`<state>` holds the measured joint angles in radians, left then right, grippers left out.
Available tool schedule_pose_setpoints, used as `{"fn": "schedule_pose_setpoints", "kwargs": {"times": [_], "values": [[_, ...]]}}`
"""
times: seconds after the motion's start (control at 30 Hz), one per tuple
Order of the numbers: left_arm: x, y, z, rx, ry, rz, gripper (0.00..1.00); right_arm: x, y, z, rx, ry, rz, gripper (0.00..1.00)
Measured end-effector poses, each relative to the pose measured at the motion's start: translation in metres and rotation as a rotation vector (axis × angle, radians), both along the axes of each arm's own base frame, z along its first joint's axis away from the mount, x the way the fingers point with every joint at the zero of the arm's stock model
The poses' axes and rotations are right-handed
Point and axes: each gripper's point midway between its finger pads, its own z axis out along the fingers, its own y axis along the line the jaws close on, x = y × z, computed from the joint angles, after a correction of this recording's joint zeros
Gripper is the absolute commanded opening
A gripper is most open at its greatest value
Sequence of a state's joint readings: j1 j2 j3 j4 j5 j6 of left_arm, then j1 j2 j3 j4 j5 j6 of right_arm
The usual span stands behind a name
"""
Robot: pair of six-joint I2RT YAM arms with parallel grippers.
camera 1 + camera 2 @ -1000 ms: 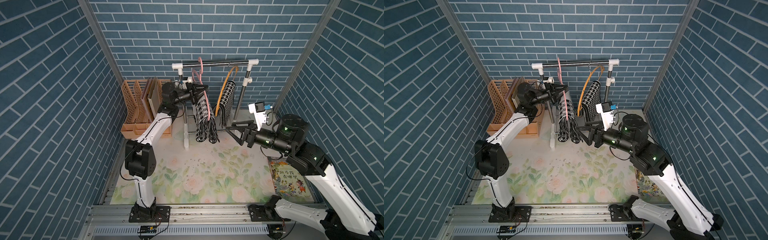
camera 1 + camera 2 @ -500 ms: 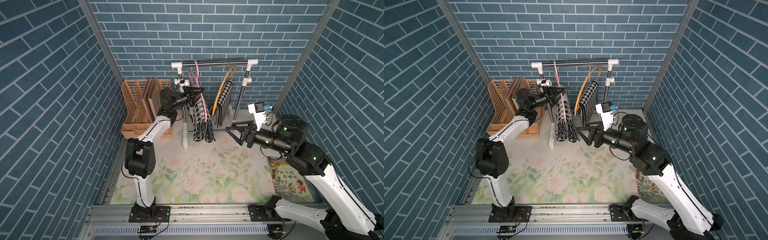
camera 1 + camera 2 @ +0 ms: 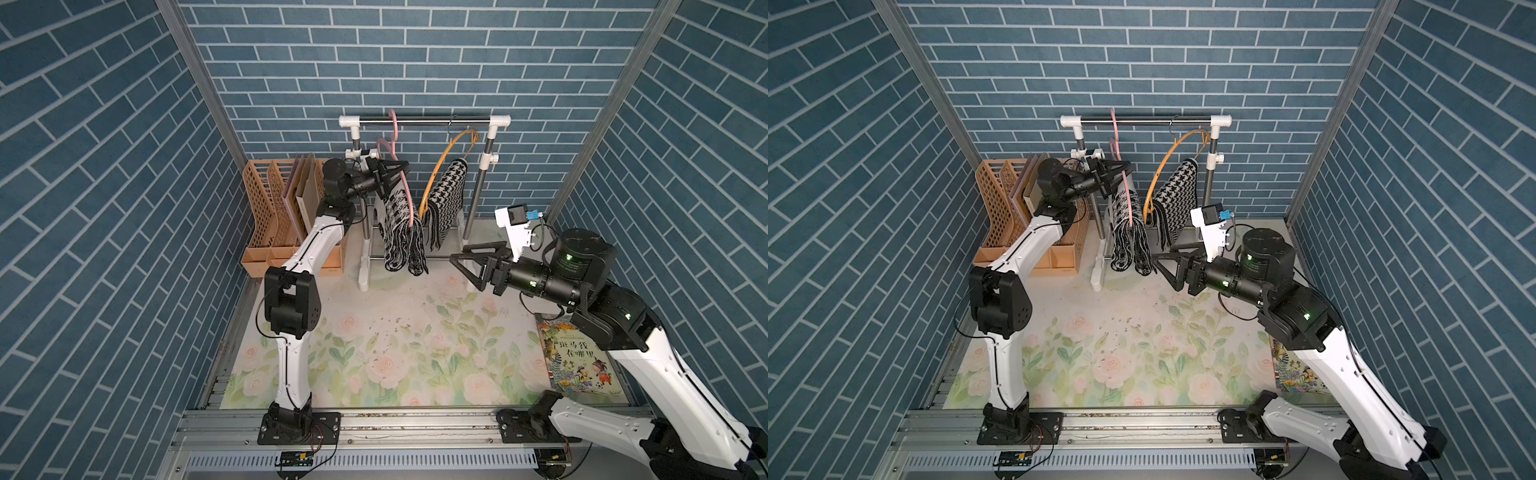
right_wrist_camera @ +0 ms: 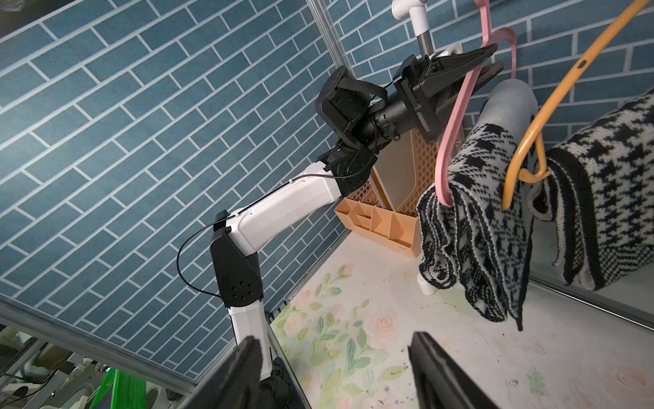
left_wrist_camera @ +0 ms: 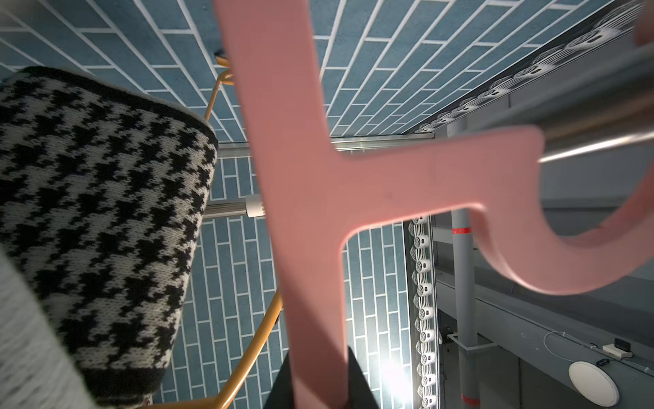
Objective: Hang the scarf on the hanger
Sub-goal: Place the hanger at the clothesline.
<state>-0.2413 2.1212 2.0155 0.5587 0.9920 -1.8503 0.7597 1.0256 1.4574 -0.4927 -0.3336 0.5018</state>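
A pink hanger point(image 3: 408, 195) point(image 3: 1128, 195) hangs by its hook on the rack's steel rail point(image 3: 432, 121). A black-and-white houndstooth scarf point(image 3: 399, 232) point(image 3: 1123, 237) point(image 4: 470, 226) is draped over it, both ends hanging down. My left gripper point(image 3: 403, 170) point(image 3: 1127, 168) point(image 4: 492, 60) is shut on the pink hanger's arm point(image 5: 315, 283), just above the scarf. My right gripper point(image 3: 459, 254) point(image 3: 1160, 253) point(image 4: 334, 350) stands open and holds nothing, high in front of the rack, right of the scarf's ends.
An orange hanger point(image 3: 440, 166) with a second houndstooth scarf point(image 3: 449, 199) point(image 5: 99, 198) hangs further right on the rail. A tan file organizer point(image 3: 266, 216) stands at the back left. A picture book point(image 3: 577, 357) lies at the right edge of the floral mat point(image 3: 395, 353).
The left gripper, with the pink hanger and its scarf, swayed slightly left and then back. The right arm has stayed still.
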Motion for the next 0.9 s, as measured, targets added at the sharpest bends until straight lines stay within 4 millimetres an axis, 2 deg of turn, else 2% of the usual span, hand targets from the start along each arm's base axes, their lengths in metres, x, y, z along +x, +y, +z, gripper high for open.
{"fn": "schedule_pose_setpoints", "kwargs": {"times": [0.23, 0.33, 0.37, 0.47, 0.53, 0.57, 0.67, 0.9], "values": [[-0.002, 0.002, -0.002, -0.02, 0.052, -0.025, 0.0, 0.003, 0.003, -0.003, -0.007, 0.008, 0.0, 0.71], [-0.009, 0.004, -0.008, -0.022, 0.051, -0.029, 0.03, 0.004, 0.003, -0.004, -0.009, 0.01, 0.0, 0.71], [-0.014, 0.005, -0.01, -0.025, 0.049, -0.027, 0.12, 0.004, 0.004, -0.004, -0.009, 0.01, 0.0, 0.71], [-0.025, 0.011, -0.016, -0.035, 0.055, -0.015, 0.54, 0.004, 0.004, -0.003, -0.005, 0.006, 0.0, 0.71], [-0.03, 0.015, -0.032, -0.022, 0.088, -0.019, 0.88, 0.004, 0.004, -0.002, -0.004, 0.004, 0.0, 0.71], [-0.03, 0.015, -0.042, -0.015, 0.109, -0.021, 0.98, 0.004, 0.004, -0.002, -0.003, 0.003, 0.0, 0.71], [-0.027, 0.015, -0.056, 0.016, 0.126, -0.01, 1.0, 0.005, 0.005, -0.006, -0.003, 0.003, 0.001, 0.71], [-0.034, 0.02, -0.054, 0.154, 0.113, 0.042, 1.0, 0.006, 0.007, -0.012, -0.008, 0.009, 0.003, 0.72]]}}
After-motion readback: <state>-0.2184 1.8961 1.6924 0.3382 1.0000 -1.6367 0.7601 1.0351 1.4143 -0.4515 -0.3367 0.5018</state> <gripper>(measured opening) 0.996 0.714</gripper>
